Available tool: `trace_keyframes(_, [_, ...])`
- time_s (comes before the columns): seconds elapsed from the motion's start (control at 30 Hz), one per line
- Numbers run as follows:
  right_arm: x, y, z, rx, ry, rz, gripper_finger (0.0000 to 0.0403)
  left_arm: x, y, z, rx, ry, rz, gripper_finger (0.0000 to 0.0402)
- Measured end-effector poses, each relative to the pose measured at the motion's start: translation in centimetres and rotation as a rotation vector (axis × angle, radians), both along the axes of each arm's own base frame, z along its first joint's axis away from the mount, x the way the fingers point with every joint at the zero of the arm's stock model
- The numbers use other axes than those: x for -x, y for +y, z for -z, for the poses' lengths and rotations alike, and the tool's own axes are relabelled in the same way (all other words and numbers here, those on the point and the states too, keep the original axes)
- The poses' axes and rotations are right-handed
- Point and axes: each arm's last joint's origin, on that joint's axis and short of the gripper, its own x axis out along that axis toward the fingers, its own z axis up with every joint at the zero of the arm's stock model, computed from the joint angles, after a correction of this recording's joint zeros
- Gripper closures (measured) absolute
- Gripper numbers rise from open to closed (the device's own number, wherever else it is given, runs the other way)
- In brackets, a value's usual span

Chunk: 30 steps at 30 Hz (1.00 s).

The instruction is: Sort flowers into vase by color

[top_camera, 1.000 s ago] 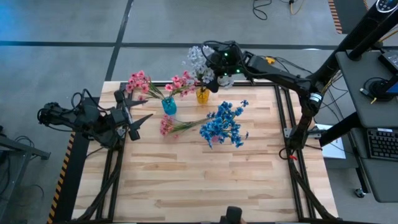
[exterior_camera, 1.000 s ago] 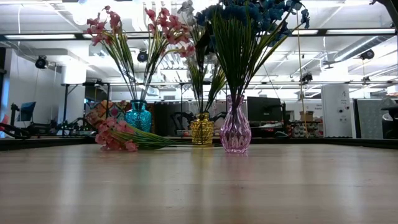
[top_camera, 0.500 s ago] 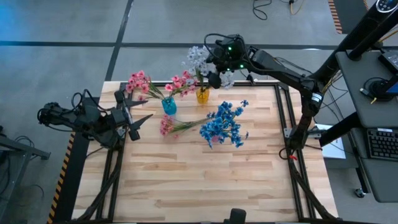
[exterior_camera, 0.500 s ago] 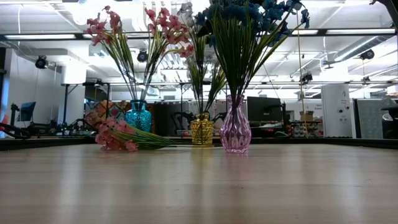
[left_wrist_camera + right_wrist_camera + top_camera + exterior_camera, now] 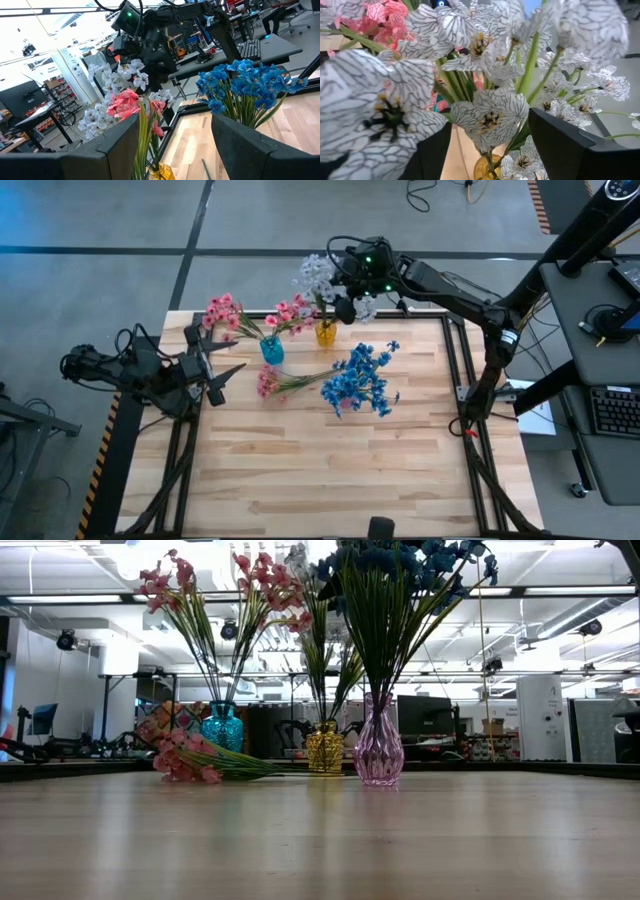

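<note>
White veined flowers (image 5: 318, 275) stand in a yellow vase (image 5: 326, 333) at the table's far edge. My right gripper (image 5: 345, 307) hovers open just above and to the right of them; in its wrist view the white blooms (image 5: 490, 117) fill the gap between its fingers (image 5: 570, 145). Pink flowers (image 5: 225, 312) stand in a teal vase (image 5: 271, 351). Blue flowers (image 5: 360, 380) stand in a pink glass vase (image 5: 379, 752). One pink spray (image 5: 275, 380) lies flat on the table. My left gripper (image 5: 228, 380) waits open at the left edge.
The three vases stand close together near the table's far edge, their sprays fanning out and overlapping. Bare wood (image 5: 330, 470) fills the near half of the table. Desks and a keyboard (image 5: 612, 410) stand beyond the right edge.
My right gripper has risen a little by the white flowers, then held still. The vases, flowers and the lying pink spray have stayed in place.
</note>
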Motion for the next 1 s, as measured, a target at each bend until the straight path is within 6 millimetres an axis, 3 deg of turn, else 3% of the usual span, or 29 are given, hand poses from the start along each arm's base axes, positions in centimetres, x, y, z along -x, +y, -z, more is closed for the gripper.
trace_keyframes(1.0, [-0.13,-0.05,-0.16,-0.004,-0.027,0.0,0.0337,0.0,0.0,0.0,0.0,0.0,0.0,0.0171])
